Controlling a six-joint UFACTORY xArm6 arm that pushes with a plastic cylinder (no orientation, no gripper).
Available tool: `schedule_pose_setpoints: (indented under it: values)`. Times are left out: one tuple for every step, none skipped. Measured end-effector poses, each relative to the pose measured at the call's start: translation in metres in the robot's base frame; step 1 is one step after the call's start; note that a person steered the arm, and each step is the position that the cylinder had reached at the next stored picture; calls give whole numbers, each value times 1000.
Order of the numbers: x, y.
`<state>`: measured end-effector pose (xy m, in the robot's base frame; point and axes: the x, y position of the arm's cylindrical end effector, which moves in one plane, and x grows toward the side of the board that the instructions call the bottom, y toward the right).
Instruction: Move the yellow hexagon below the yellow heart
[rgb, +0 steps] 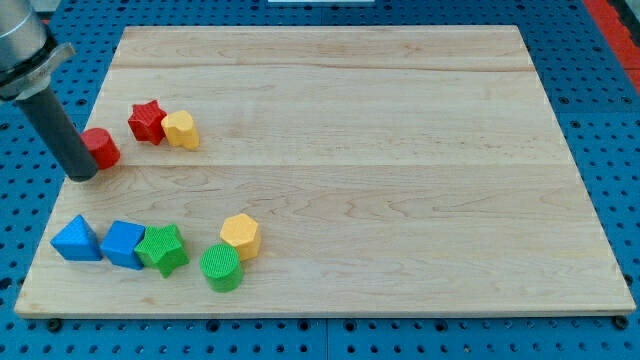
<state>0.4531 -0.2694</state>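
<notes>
Currently the yellow hexagon (240, 235) sits low on the wooden board (400, 200), toward the view's bottom left, touching or just beside the green cylinder (221, 267) at its lower left. The yellow heart (181, 130) lies well apart from it, up toward the view's top left, pressed against the red star (147, 121) on its left side. No claw on this rig, so nothing is released or clenched; the arm ends in a plain rod. My tip (82, 176) rests at the board's left side, touching or just beside the red block (101, 147), shape unclear since the rod partly hides it. Tip is far from the hexagon. Along the view's bottom left runs a row: blue triangular block (77, 240), blue cube (124, 244), green star (164, 249). Judgement: hexagon has to travel up and leftward to land under the heart. Risks: approaching from below means threading past the green cylinder, which could get dragged along; an off-centre push on a hexagon face could spin it sideways; overshooting upward would knock the heart and star, shifting the reference itself.
</notes>
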Motion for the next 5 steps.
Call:
schedule_pose_setpoints:
  values:
    - [-4,25]
    - [-11,36]
    - [-10,165]
    - [55,264]
    - [101,286]
